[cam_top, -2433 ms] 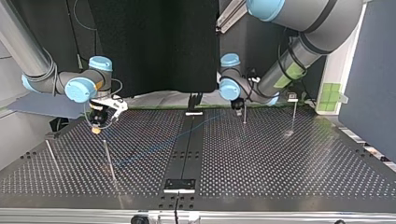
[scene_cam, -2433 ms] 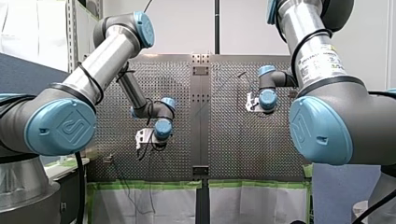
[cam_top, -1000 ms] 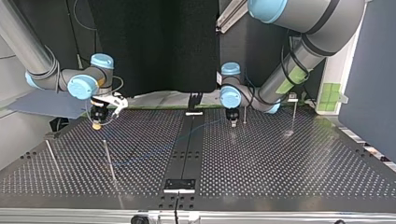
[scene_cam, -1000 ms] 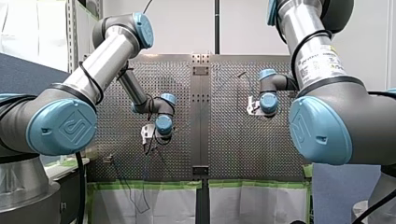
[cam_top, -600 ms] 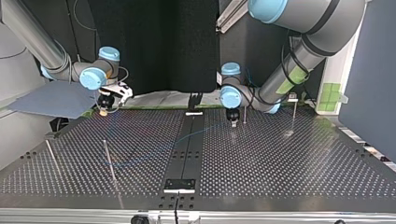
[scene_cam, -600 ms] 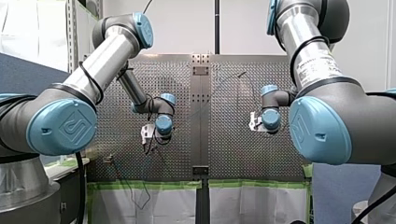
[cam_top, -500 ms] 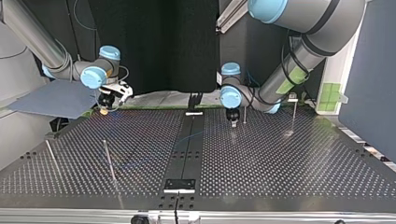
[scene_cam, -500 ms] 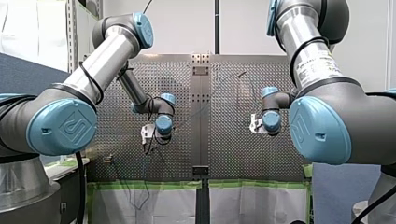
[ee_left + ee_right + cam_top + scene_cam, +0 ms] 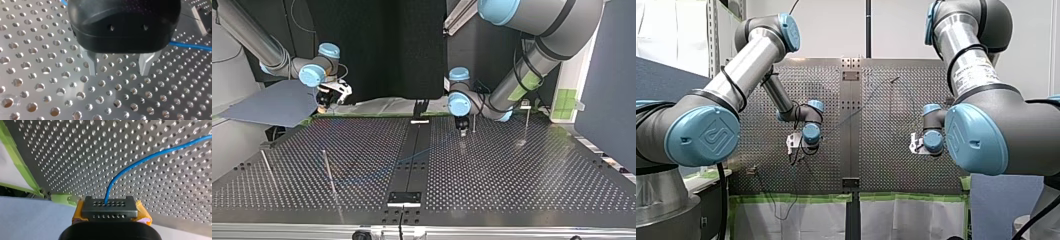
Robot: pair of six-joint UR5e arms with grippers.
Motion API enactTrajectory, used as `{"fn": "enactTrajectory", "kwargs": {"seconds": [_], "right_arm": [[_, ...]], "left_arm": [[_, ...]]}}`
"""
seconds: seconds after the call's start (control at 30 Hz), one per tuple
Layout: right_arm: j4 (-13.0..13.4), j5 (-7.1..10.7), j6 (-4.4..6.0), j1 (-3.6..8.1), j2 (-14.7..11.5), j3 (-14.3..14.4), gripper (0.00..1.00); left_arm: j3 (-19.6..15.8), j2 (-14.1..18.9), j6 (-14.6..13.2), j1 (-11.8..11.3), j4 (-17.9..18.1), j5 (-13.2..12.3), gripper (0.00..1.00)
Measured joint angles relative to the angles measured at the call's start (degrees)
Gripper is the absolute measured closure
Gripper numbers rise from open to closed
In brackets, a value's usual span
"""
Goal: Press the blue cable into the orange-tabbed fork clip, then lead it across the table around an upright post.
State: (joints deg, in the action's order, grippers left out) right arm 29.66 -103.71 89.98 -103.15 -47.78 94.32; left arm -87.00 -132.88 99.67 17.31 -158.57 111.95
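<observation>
Plain white wall (image 9: 826,30) beyond the perforated table (image 9: 886,165), black curtain (image 9: 377,50), blue partition (image 9: 612,75) alongside

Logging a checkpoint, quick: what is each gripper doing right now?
The left gripper: open, nothing between its fingers.
The right gripper: closed, holding the blue cable.

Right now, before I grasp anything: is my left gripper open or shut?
Open: my left gripper has its metal fingers apart over the table, nothing between them; the blue cable lies outside them.
</observation>
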Motion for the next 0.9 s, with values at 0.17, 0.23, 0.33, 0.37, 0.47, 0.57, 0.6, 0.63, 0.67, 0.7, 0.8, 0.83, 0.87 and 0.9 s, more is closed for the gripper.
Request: {"fn": "enactTrajectory", "kwargs": {"seconds": [0.17,0.23,0.33,0.37,0.47,0.57,0.6,0.63,0.67,0.7,0.8,0.83,0.87,0.9], "right_arm": [[0.82,0.10,-0.20,0.81,0.41,0.43,1.00],[1.03,0.13,-0.24,1.05,0.78,0.50,1.00],[1.32,0.13,-0.28,1.38,1.60,0.54,1.00],[1.52,0.13,-0.25,1.48,1.97,0.55,1.00],[2.23,0.15,-0.07,1.74,3.04,0.55,1.00],[3.17,0.15,0.37,1.88,4.29,0.55,1.00],[3.47,0.15,0.54,1.90,4.65,0.53,1.00],[3.78,0.15,0.72,1.91,4.96,0.54,1.00],[4.22,0.17,0.94,1.92,5.34,0.53,1.00],[4.54,0.19,1.08,1.94,5.60,0.53,1.00],[5.72,0.20,1.44,2.00,6.52,0.50,1.00],[6.11,0.20,1.53,2.01,6.83,0.50,1.00],[6.67,0.20,1.67,2.03,7.22,0.50,1.00],[7.10,0.20,1.79,2.02,7.47,0.49,1.00]], "left_arm": [[0.00,-0.01,0.00,0.01,0.08,-0.03,0.17],[-0.01,-0.01,0.01,0.00,0.39,-0.07,0.17],[0.00,-0.01,0.07,-0.01,0.83,-0.14,0.17],[0.00,0.00,0.10,-0.01,0.94,-0.16,0.17],[0.00,-0.01,0.15,-0.01,1.14,-0.23,0.17],[0.01,-0.01,0.17,-0.04,1.21,-0.27,0.17],[0.01,-0.01,0.17,-0.05,1.21,-0.27,0.17],[0.01,-0.02,0.17,-0.05,1.22,-0.28,0.17],[0.01,-0.02,0.17,-0.05,1.23,-0.28,0.17],[0.01,-0.02,0.17,-0.07,1.27,-0.29,0.17],[0.01,-0.02,0.22,-0.13,1.45,-0.28,0.17],[0.01,-0.02,0.23,-0.13,1.49,-0.26,0.17],[0.01,0.00,0.23,-0.14,1.52,-0.25,0.17],[0.01,-0.01,0.22,-0.14,1.54,-0.24,0.17]]}}
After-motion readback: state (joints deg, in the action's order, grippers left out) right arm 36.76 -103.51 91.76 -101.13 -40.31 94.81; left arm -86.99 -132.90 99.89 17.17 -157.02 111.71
